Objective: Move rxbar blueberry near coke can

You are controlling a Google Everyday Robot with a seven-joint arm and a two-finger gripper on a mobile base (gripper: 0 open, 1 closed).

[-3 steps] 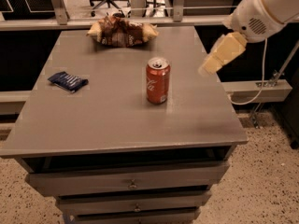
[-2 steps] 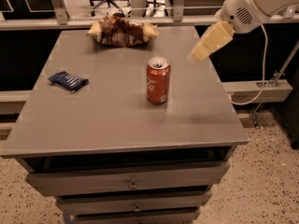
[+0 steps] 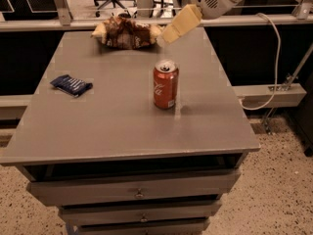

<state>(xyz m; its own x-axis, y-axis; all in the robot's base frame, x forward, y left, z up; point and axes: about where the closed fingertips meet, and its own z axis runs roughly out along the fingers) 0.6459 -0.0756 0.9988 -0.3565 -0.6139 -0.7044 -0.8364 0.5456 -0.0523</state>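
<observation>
Dark-blue rxbar blueberry (image 3: pixel 71 85) w/ pale lettering, flat on tabletop (image 3: pixel 122 126) at left. Gripper (image 3: pixel 167 36) hovers over far edge, pointing down-left; can't tell if closed.

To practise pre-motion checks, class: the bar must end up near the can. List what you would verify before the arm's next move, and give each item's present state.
1. rxbar blueberry in view and uncovered: ok. It lies flat near the left edge of the table.
2. coke can upright: ok. It stands near the table's middle.
3. Bar near can: not ok. They lie clearly apart.
4. end effector at the bar: not ok. It hovers over the table's far side, beside the snack bag.
5. Free spot beside the can: ok. There is bare table on its left.
</observation>
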